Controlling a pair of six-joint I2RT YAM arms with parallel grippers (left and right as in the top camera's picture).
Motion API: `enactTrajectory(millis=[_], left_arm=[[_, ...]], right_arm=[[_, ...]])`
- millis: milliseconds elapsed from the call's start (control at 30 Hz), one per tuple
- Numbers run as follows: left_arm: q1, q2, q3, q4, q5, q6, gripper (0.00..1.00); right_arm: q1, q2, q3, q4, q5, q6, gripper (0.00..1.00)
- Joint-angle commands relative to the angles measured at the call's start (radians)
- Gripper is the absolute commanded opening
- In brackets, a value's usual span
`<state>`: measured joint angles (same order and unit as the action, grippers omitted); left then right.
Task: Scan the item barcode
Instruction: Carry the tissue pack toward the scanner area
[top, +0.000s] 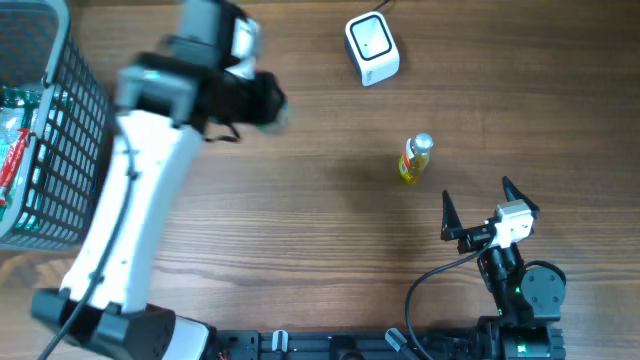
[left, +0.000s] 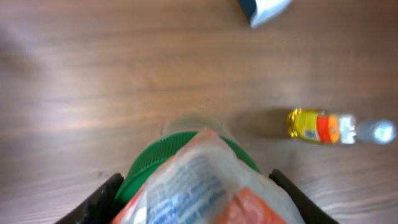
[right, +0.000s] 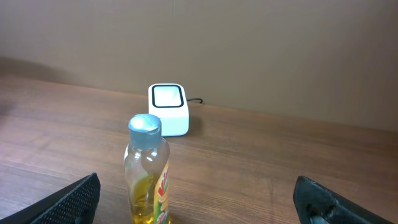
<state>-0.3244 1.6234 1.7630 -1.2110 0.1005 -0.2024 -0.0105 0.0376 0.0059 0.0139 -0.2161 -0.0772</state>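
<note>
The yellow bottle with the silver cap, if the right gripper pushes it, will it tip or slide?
Probably tips: the bottle stands upright, tall and narrow. Once down, its round body would likely roll. The clear plastic looks smooth, so a grip may slip.

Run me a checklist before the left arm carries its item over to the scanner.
1. Left gripper closed on the green-capped package: ok.
2. Package's barcode turned toward the scanner: cannot tell.
3. Scanner window uncovered: ok.
4. Bottle upright and apart from the scanner: ok.
5. Right gripper open, empty, and back on its own side of the table: ok.
</note>
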Motion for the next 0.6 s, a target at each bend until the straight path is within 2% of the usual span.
enactTrajectory(millis=[0,233,333,433,500,567], left_arm=[[-0.106,-0.007,-0.191,0.109,-0.025,-0.127,0.41],[-0.263,-0.007,-0.573,0.462,-0.227,-0.265,0.4],[-0.293,-0.005,-0.653,0.554,-0.259,-0.314,0.4],[-0.302,-0.004,-0.689,0.584,-0.275,-0.33,0.41],[-0.302,0.002,-0.702,0.583,-0.277,-0.33,0.46],[-0.302,0.011,-0.705,0.579,-0.274,-0.33,0.58]], right_arm=[[-0.007,-0.002,-0.001,0.002,0.008,-0.001,1.0],[-0.007,-0.002,-0.001,0.002,0.008,-0.001,1.0],[-0.007,-0.002,-0.001,0.002,0.008,-0.001,1.0],[-0.007,-0.002,-0.001,0.002,0.008,-0.001,1.0],[-0.007,-0.002,-0.001,0.002,0.008,-0.001,1.0],[-0.007,-0.002,-0.001,0.002,0.008,-0.001,1.0]])
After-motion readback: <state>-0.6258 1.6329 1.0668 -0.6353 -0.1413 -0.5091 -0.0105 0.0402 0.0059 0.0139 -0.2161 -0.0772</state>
